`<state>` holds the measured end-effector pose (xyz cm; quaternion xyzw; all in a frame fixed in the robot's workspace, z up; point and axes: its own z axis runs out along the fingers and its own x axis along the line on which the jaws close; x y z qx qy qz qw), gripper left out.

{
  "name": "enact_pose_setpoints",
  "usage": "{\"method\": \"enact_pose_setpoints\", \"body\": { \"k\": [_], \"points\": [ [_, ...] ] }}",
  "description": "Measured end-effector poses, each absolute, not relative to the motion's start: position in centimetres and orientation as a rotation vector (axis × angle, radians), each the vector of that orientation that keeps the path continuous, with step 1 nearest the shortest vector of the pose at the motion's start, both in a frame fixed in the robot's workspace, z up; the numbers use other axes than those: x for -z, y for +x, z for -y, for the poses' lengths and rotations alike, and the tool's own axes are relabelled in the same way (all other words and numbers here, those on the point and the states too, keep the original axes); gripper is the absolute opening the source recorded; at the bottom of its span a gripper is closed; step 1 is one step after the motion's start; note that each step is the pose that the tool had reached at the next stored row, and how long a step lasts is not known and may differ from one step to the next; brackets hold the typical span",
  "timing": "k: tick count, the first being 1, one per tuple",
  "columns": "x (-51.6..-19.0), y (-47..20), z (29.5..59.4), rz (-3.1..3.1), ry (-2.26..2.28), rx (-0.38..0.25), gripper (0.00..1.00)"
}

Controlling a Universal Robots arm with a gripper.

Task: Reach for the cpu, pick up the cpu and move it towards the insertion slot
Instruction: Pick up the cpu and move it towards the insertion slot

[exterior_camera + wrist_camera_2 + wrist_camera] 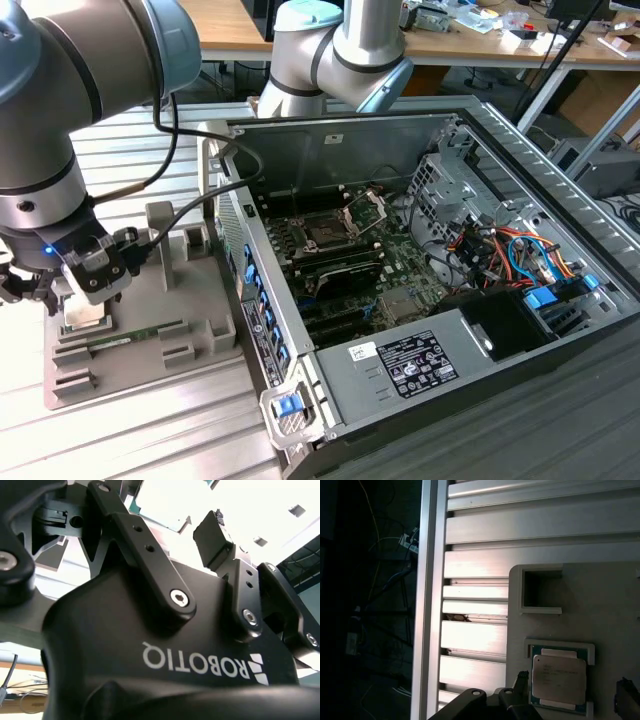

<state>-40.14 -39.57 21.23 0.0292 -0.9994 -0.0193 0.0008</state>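
Observation:
The cpu (pixel 86 318) is a pale square chip lying flat in a pocket of the grey fixture (pixel 190 300) at the exterior view's left. In the first wrist view the cpu (pixel 559 679) has a silvery face and a thin rim. My gripper (pixel 78 300) hangs just above it, open, with one black fingertip (pixel 522 681) close beside one edge and the other further off the opposite edge. Nothing is held. The insertion slot (pixel 325 235) is a dark square socket with a raised silver bracket, inside the open computer case to the exterior view's right.
A long green memory stick (pixel 135 337) lies in the fixture beside the cpu. The computer case (pixel 480 360) has tall metal walls, a drive cage and coloured cables. Both stand on a slotted aluminium table (pixel 475 535). A desk with clutter is behind.

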Motion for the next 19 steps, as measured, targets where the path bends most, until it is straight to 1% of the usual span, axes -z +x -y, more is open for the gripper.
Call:
{"method": "enact_pose_setpoints", "body": {
  "k": [19],
  "points": [
    [-20.47, -40.32, 39.75, 3.138, 0.092, 0.061, 0.72]
  ]
}}
